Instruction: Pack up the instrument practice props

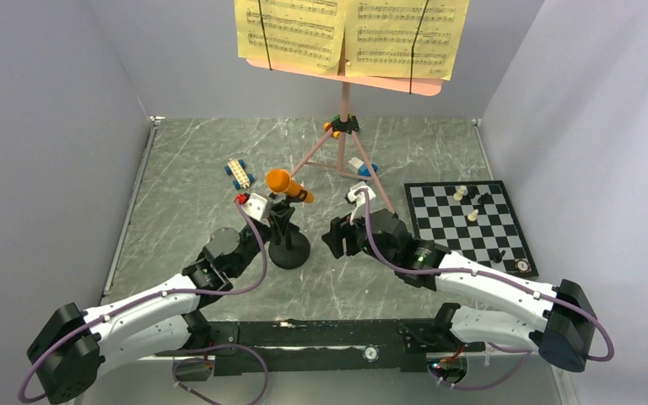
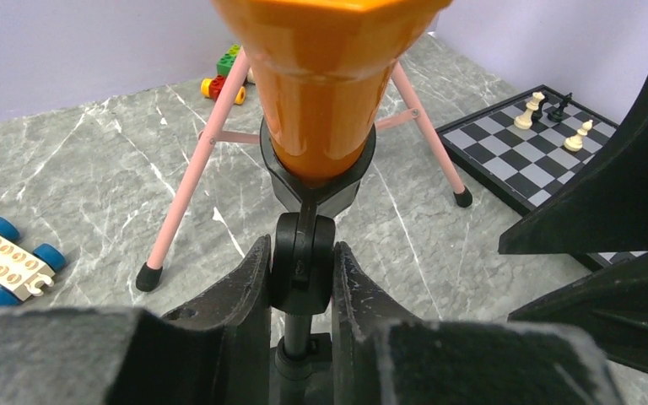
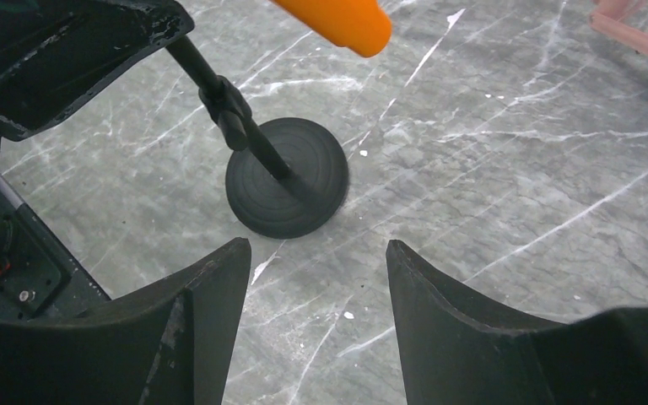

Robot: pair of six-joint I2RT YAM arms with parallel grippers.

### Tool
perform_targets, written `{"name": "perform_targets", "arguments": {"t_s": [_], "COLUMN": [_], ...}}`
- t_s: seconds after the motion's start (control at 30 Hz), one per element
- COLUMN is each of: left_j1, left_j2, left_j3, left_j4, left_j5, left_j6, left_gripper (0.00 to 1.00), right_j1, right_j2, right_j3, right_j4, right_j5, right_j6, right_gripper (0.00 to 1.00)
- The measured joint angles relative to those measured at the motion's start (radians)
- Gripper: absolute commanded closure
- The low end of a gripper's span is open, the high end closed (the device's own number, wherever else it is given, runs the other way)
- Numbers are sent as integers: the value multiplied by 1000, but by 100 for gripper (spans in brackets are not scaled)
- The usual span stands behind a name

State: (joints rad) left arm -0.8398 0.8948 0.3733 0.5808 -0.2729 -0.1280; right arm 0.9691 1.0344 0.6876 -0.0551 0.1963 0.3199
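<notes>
Microphone (image 1: pixel 289 186) tilted on mic stand (image 1: pixel 288 250), head far-left.

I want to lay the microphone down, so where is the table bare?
Bare table: the left strip between the wall and the wheeled block; the far right corner behind the chessboard. Crowded: mid-table, where mic stand, tripod legs, left gripper and right gripper meet.

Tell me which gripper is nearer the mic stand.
Left. The left gripper clasps the mic stand at its joint, under the microphone; the right gripper hangs open beside the base, apart.
</notes>
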Motion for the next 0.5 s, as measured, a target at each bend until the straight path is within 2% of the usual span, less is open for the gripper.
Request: {"name": "perform_targets", "arguments": {"t_s": [0.3,0.5], "left_j1": [5,-13], "left_j2": [43,72], "left_j3": [-82,-128], "left_j4": [102,134], "left_j5": [14,-6], "left_j6": [-32,-46], "left_gripper": [100,100], "right_j1": [0,0], "right_j2": [-29,-39], "right_j3": [-117,-126], "right_j4": [211,355], "right_j5": [-41,-47], "right_j6": [-63,-158], "right_gripper": [32,29]}}
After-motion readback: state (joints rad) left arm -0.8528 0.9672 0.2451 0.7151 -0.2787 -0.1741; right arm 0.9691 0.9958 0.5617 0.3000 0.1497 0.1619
